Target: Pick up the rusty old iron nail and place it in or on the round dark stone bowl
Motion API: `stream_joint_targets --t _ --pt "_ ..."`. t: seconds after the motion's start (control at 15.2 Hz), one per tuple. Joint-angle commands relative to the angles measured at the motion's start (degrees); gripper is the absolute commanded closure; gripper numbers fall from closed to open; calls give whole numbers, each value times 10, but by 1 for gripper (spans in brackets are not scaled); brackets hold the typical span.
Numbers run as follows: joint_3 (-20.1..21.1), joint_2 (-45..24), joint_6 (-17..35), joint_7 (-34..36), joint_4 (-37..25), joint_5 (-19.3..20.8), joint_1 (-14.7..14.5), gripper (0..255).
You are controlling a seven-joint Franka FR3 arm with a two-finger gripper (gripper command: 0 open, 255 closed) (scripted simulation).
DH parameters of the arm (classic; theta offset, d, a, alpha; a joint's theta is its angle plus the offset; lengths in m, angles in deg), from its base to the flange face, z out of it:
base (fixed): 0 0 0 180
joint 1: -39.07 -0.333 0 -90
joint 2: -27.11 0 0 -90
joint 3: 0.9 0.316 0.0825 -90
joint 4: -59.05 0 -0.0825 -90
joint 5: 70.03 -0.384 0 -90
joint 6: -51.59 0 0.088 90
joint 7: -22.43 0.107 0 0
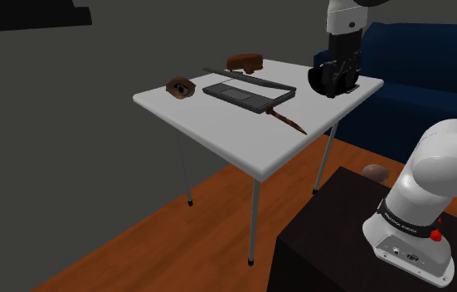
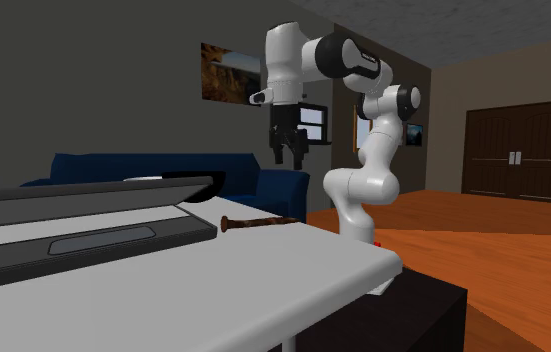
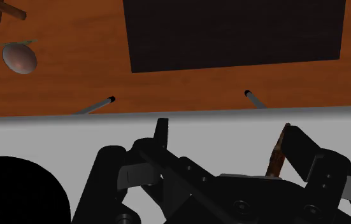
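- We see the gripper (image 1: 333, 88) hanging in the air over the corner of the white worktop (image 1: 218, 133) that lies nearest the blue sofa (image 1: 434, 66).
- In the wrist view its two black fingers (image 3: 162, 130) stand spread apart, with worktop and one end of the nail showing between them and nothing in their grasp.
- From the second exterior view, the gripper (image 2: 288, 157) is raised clear of the worktop (image 2: 263, 280) and points downward.
- The nail (image 1: 288, 121), thin and rust-brown, lies flat on the worktop by the edge facing the stand (image 1: 334, 240). One end sits just beside a corner of the dark laptop (image 1: 241, 94).
- In the wrist view the nail (image 3: 276, 154) shows close beside one finger, though we cannot say it touches it.
- In the second exterior view the nail (image 2: 254, 223) lies well below the gripper and apart from it.
- We take a round black shape just beside the gripper for the bowl (image 1: 314, 79). It shows again low in the wrist view (image 3: 14, 191), resting on the worktop.
- Two brown things (image 1: 180, 86) sit on the worktop's far side, beyond the laptop.
- The floor (image 1: 185, 249) is reddish wood.
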Motion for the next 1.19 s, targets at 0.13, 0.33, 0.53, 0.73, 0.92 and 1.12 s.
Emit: stream_joint_targets --t 0.13,0.33,0.53,0.73,0.92,1.12 --pt "11 -30 35 22 0 -10 -2 0" --pt "27 -79 86 52 -5 -21 -5 0" --pt "42 -133 134 83 -19 -29 -7 0" --pt "56 -190 178 112 -39 -32 -9 0" --pt "63 -222 208 128 -46 -32 -9 0" --pt "62 -225 231 129 -25 -31 -8 0"
